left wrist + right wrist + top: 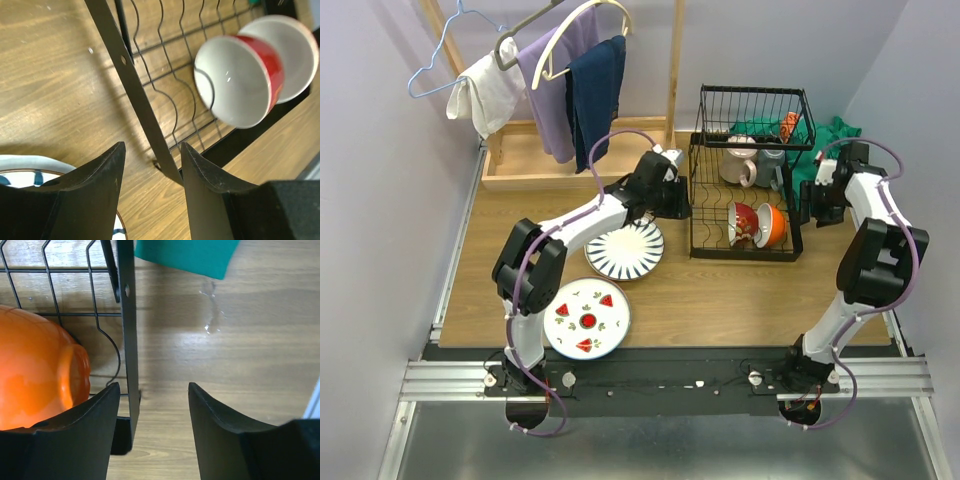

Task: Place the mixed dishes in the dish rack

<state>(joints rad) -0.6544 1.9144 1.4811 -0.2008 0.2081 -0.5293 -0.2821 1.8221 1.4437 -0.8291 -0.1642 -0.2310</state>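
- My left end effector (152, 170) is open at the left side of the dish rack (692, 215). A slanting black bar of the rack's frame runs between its fingers, nearer the right-hand one.
- My right end effector (154, 415) is also open, at the rack's right side. A black upright stands between its fingers, close to the left-hand one, with bare desk (260, 355) beyond.
- The red bowl (240, 75) and orange bowl (35, 375) lie tipped on their sides, next to each other, on the rack's lower wires.
- Two mugs sit farther back in the rack.
- The striped plate (625, 250) lies flat on the desk just left of the rack.
- The fruit plate (587, 318) lies flat just beside it, toward the lower left.
- A green cloth (190, 255) lies behind the rack, at the upper right.
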